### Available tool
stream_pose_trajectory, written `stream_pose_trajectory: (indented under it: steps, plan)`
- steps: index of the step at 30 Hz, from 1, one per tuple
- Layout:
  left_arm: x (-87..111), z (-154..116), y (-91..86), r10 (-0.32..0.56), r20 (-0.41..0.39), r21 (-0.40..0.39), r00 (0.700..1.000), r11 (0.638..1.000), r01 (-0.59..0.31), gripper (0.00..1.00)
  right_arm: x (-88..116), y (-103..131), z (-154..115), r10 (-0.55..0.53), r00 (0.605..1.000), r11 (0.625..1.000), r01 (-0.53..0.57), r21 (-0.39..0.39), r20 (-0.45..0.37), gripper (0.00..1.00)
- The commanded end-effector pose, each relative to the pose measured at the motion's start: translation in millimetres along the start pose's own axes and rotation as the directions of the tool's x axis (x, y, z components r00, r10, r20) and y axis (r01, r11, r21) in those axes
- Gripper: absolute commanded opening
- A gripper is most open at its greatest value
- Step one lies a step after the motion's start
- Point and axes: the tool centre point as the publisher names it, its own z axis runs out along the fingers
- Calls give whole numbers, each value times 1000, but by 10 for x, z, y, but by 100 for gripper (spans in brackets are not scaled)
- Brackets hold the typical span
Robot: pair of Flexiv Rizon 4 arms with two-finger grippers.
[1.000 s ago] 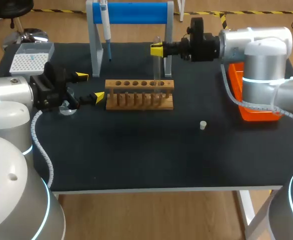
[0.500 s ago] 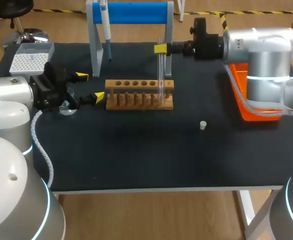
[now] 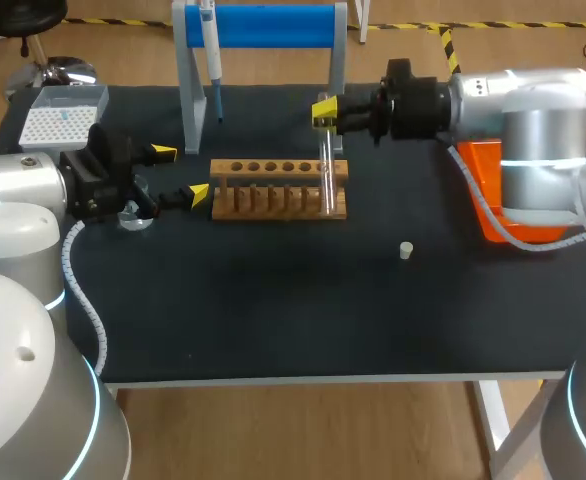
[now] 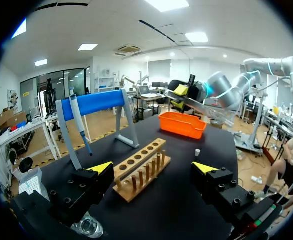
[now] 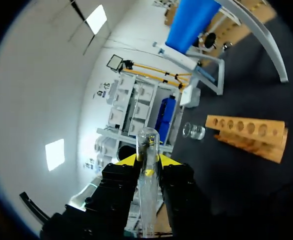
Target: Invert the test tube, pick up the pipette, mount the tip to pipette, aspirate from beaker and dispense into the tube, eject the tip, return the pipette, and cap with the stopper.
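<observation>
The right gripper [image 3: 324, 110], pinching the tube [image 3: 326, 165], has carried it rightward and lower in the last second; its lower end now sits at the rack's [image 3: 263, 200] right end. Seating looks imminent. The left gripper [image 3: 180, 173] stays spread beside the rack

The right gripper [image 3: 324, 112] is showing yellow tips on black fingers around a clear test tube [image 3: 326, 175], a tan wooden rack [image 3: 273, 190] is lying beneath it on the black table [image 3: 273, 300], an orange tray [image 3: 485, 215] is glowing behind it, and a white stopper [image 3: 406, 250] is sitting nearby.
</observation>
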Motion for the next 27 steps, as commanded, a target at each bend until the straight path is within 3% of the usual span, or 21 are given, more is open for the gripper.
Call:
stream_pose_trajectory:
  steps: [1, 18, 27]
  plan:
    - [5, 5, 9, 1, 3, 2, 1000, 1000, -1, 100, -15, 38, -22, 270, 963, 960, -271, 69, 17, 0]
    - [5, 5, 9, 1, 3, 2, 1000, 1000, -1, 100, -25, 107, -37, 228, 973, 974, -227, 20, -40, 0]
    - [5, 5, 9, 1, 3, 2, 1000, 1000, -1, 100, -1, 94, -15, 214, 974, 977, -212, 36, -78, 0]
